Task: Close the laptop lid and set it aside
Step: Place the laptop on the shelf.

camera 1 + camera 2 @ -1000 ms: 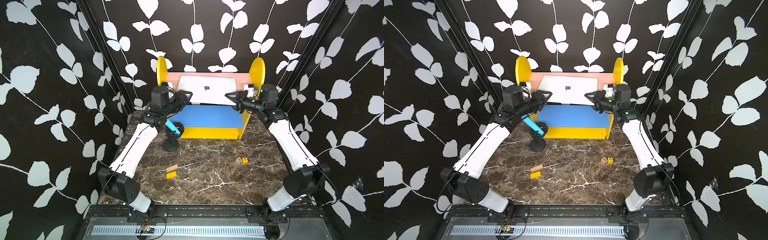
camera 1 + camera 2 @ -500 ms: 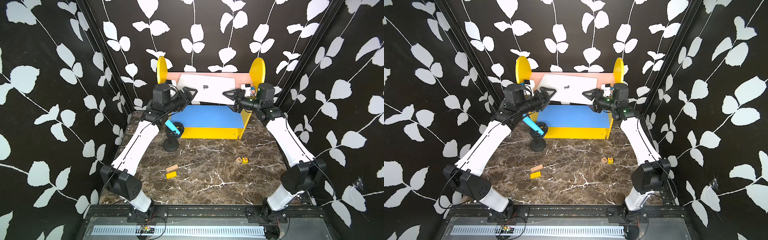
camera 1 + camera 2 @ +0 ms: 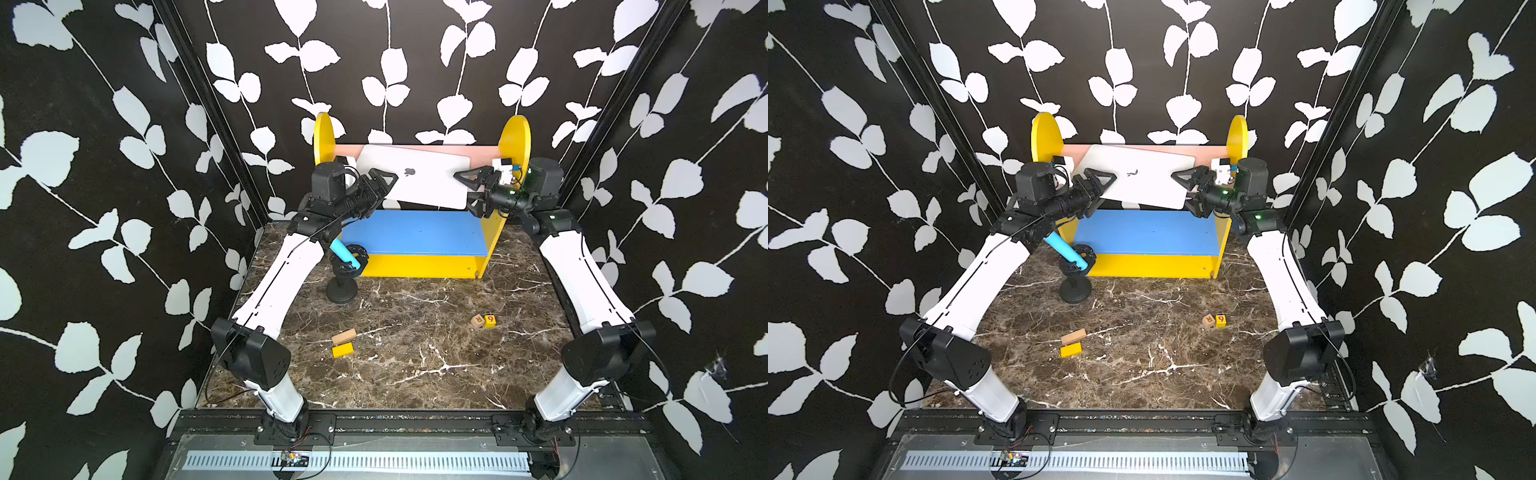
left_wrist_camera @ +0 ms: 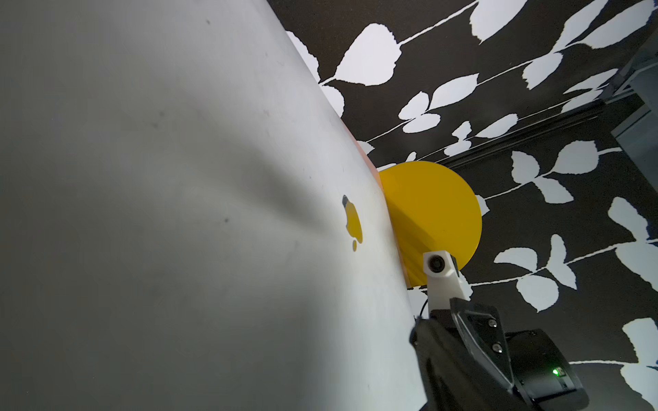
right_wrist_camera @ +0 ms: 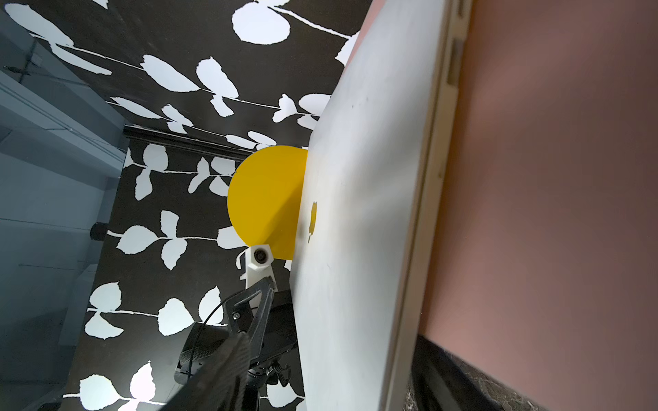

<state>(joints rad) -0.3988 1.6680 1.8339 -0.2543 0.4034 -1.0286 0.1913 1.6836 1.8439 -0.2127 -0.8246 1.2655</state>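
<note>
Laptop (image 3: 424, 189) shut, tilted in front of pink shelf board (image 3: 482, 150); left fingers (image 3: 384, 179) spread wide at one side edge; right fingers (image 3: 467, 176) likewise opposite.

A silver-white laptop (image 3: 419, 189) with a dark apple logo (image 3: 409, 171), between the black left pincer (image 3: 380, 189) and black right pincer (image 3: 469, 193) on white arms (image 3: 282, 282) with black joints, fronts a pale pink board (image 3: 482, 149), yellow discs (image 3: 515, 137) and a blue board (image 3: 415, 230). Below the pincers, the dark brown, white-veined marble surface (image 3: 415, 374) carries a yellow block (image 3: 343, 350), a tan block (image 3: 344, 336), a tan red-lettered cube (image 3: 478, 321), a yellow cube (image 3: 490, 320) with a red 6, and a cyan tube (image 3: 343, 251) on a black stand (image 3: 342, 289). White leafy vines pattern the black walls (image 3: 124, 166).
</note>
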